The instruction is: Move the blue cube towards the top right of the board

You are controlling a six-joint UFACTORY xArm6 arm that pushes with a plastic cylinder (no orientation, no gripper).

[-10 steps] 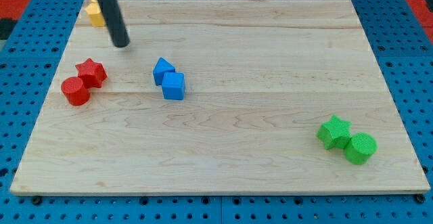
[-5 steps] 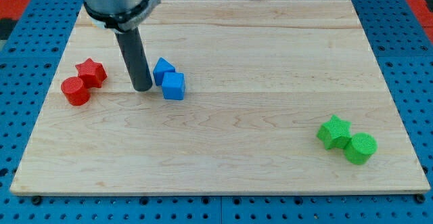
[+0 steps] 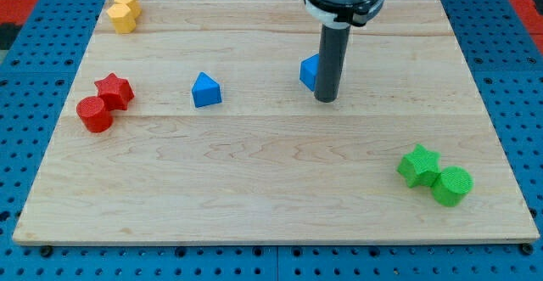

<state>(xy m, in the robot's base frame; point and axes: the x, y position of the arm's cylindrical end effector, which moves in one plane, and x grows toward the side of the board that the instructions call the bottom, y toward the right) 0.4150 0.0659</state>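
Note:
The blue cube sits on the wooden board a little right of centre in the upper half, partly hidden behind my dark rod. My tip rests on the board just right of and below the cube, touching or nearly touching it. A second blue block, wedge-like with a pointed top, stands alone to the left of centre.
A red star and a red cylinder sit together at the left. Yellow blocks are at the top left corner. A green star and a green cylinder sit at the lower right.
My tip swept from the left of the two blue blocks to the right. The blue cube has moved right and slightly up, away from the pointed blue block, which shifted only slightly.

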